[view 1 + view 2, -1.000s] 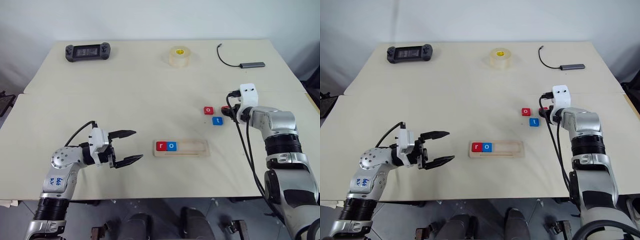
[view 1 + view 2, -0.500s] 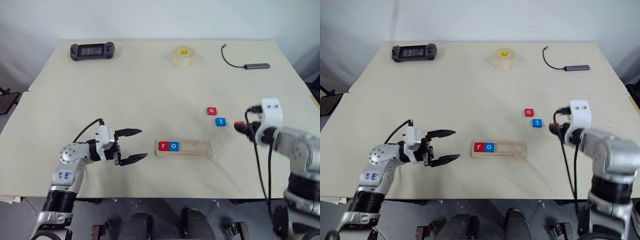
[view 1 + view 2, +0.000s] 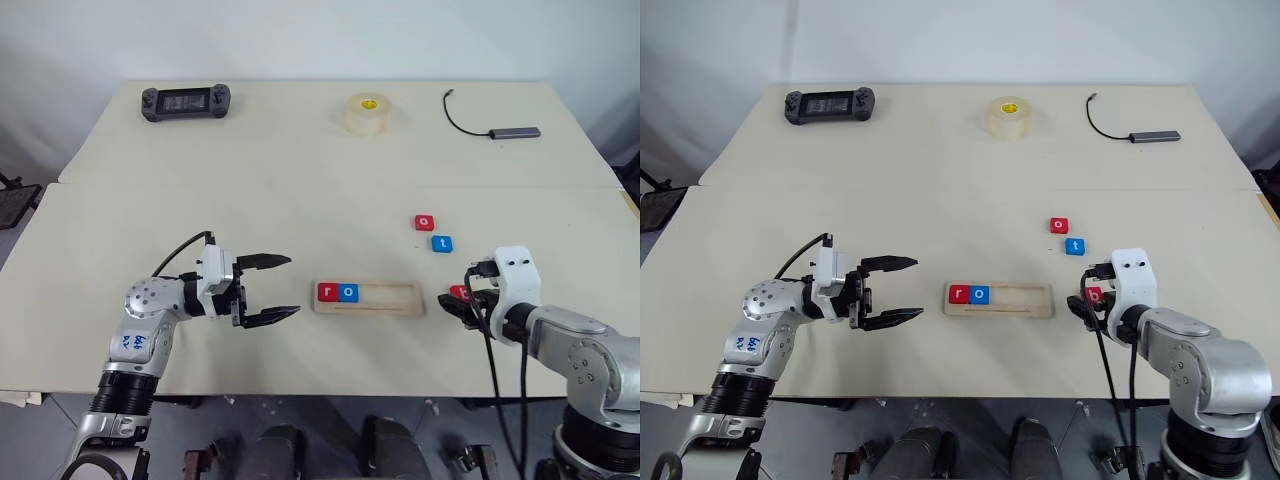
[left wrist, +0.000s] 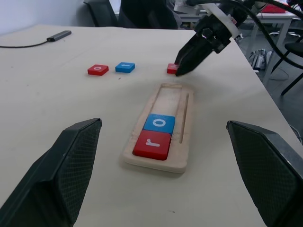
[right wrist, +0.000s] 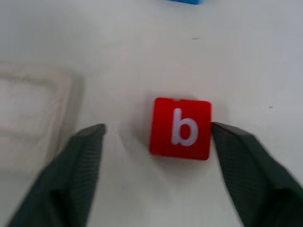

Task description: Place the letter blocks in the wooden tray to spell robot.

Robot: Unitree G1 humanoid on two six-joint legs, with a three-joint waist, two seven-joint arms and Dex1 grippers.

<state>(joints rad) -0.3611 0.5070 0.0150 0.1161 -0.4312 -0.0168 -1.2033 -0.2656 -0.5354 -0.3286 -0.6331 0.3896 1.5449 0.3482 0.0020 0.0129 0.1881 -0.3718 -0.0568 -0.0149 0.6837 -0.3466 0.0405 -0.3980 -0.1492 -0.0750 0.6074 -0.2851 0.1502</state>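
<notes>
The wooden tray [image 3: 385, 299] lies at the table's front middle, with a red "r" block [image 3: 327, 292] and a blue "o" block [image 3: 347, 292] at its left end. Loose on the table behind it to the right are a red "o" block [image 3: 425, 222] and a blue "t" block [image 3: 442, 243]. A red "b" block [image 5: 181, 127] rests on the table just off the tray's right end. My right gripper [image 5: 156, 128] is open around it, the block nearer one finger. My left gripper [image 3: 292, 287] is open and level, left of the tray, holding nothing.
At the table's far side sit a black game controller [image 3: 185, 101], a roll of clear tape [image 3: 367, 112] and a grey hub with a black cable [image 3: 495, 128]. A seam [image 3: 250, 184] between two tabletops crosses the middle.
My right gripper drew back towards me with the red "b" block, from beside the loose blocks to the tray's right end, and opened. My left gripper barely moved.
</notes>
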